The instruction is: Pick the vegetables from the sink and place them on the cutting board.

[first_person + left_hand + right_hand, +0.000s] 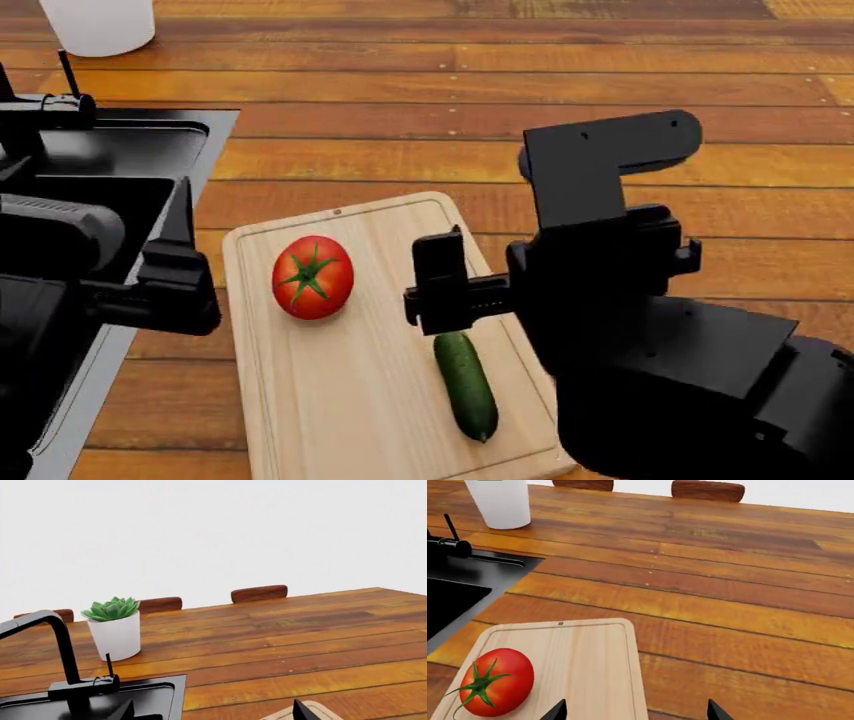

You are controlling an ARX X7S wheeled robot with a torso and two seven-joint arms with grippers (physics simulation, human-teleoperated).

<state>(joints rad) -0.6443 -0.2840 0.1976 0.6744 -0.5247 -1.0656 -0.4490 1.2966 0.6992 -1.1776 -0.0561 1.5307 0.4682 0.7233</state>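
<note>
The red tomato (314,277) (494,687) and the dark green cucumber (466,385) both lie on the pale cutting board (354,420) (587,650). The black sink (127,165) (454,595) (157,695) sits to the board's left, and its basin floor is mostly hidden by my left arm. My right gripper (441,282) (635,711) hovers open above the board, just past the cucumber's far end, with nothing between its fingers. My left gripper (213,712) (174,290) is open and empty, spanning the strip between the sink rim and a corner of the board (317,712).
A white pot with a green succulent (115,630) (100,22) (502,502) stands behind the sink beside the black faucet (60,650) (47,105). Orange-brown plank countertop (534,90) stretches to the right. Brown chair backs (259,593) (707,490) line its far edge.
</note>
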